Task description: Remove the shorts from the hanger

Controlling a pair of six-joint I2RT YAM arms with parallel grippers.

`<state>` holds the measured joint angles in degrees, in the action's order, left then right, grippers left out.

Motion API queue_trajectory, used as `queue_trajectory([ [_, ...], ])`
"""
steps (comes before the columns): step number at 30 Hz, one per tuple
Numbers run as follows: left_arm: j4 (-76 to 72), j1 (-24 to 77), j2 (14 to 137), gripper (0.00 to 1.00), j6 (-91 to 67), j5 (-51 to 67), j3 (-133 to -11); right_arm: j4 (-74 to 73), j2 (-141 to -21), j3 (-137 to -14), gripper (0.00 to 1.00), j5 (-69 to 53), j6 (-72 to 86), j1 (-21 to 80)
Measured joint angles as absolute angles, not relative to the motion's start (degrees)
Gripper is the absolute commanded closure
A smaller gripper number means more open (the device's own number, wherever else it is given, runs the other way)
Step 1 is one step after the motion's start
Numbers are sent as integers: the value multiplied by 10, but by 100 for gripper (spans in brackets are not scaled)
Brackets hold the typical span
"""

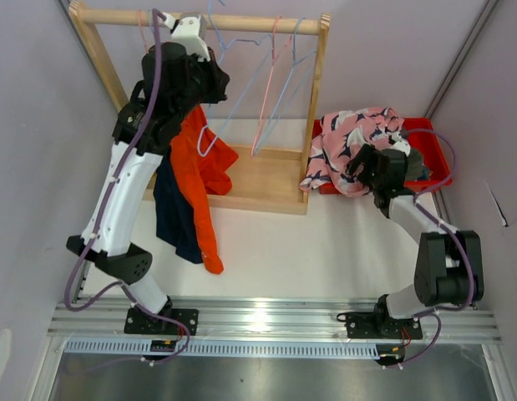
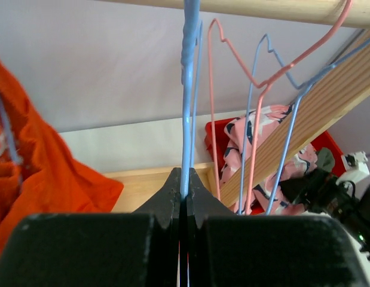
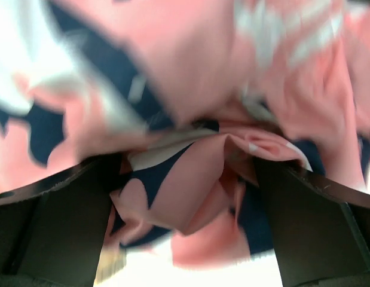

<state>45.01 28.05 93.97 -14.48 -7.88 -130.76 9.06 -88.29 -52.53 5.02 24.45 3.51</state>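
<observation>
The white table (image 1: 325,246) carries a wooden rack (image 1: 258,185) and, just beside it, a red bin (image 1: 439,157)

Left claw (image 2: 183,186) pinches blue hanger (image 2: 189,60); orange garment (image 2: 35,161) at left.

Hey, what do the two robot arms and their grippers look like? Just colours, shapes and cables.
The left arm and right arm both have white links joined by bulky black joints. A purple cable loops along each arm. The left gripper and right gripper have matte black fingers, and the left one's taper to a wedge. No markings are legible.
</observation>
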Motion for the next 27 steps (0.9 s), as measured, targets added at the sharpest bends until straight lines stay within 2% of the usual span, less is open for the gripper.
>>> queue_trajectory([
  [5,432,288,1004,99,-147,-63,-1333,85,-779,-451,1,35,255,52],
  [8,430,289,1031,90,-150,-56,-1334,79,-726,-425,1,30,258,78],
  [14,429,295,1037,59,-152,-54,-1333,65,-662,-413,1,28,259,122],
  [15,430,295,1033,49,-150,-55,-1333,61,-656,-413,1,30,259,128],
  [17,437,295,1021,41,-144,-63,-1333,53,-644,-411,1,34,259,140],
  [22,453,295,950,32,-125,-106,-1317,32,-614,-409,1,51,259,173],
  [27,456,279,872,30,-103,-145,-1306,11,-583,-407,0,67,259,199],
])
